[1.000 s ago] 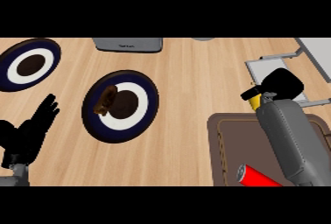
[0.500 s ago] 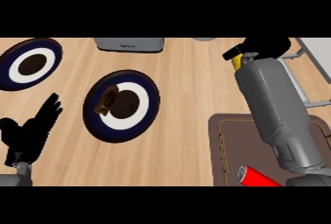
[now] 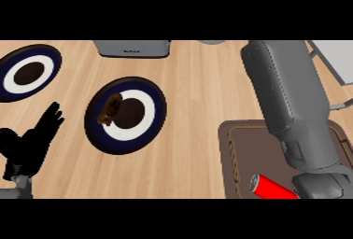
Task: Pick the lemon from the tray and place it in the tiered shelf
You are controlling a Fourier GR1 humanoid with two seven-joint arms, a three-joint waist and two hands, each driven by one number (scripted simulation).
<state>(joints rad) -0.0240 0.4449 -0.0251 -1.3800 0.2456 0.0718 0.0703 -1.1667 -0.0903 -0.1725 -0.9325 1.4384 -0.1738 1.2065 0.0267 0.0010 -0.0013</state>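
head view
left hand [image 3: 27, 142]: low left edge, fingers straight and spread, nothing in it, resting.
right arm [image 3: 293, 107]: grey forearm runs from bottom right up to the top edge, crossing the tray.
right hand: out of frame past the top edge; fingers can't be told.
tray [image 3: 234, 154]: brown, lower right, partly under the arm.
lemon: not visible; not on the bare part of the tray. Either in the unseen hand or hidden by the arm, can't tell which.
can [image 3: 272, 187]: red, lying on the tray's near end, just beside the arm's lower part.
shelf [image 3: 331, 60]: grey-white piece at the upper right edge, probably the tiered shelf; mostly cut off.
plates: one dark-rimmed plate [image 3: 125, 114] mid-left with brown food on it; second plate [image 3: 29, 72] at upper left, brown spot in its middle.
grey box [image 3: 132, 47]: top centre, at the counter's far edge.
step (judgement): arm stretched far toward the shelf side, so likely the carry or place stage, if the lemon is held.
next (judgement): bring the hand over a shelf tier, lower, let go, then draw the arm back clear of the can.
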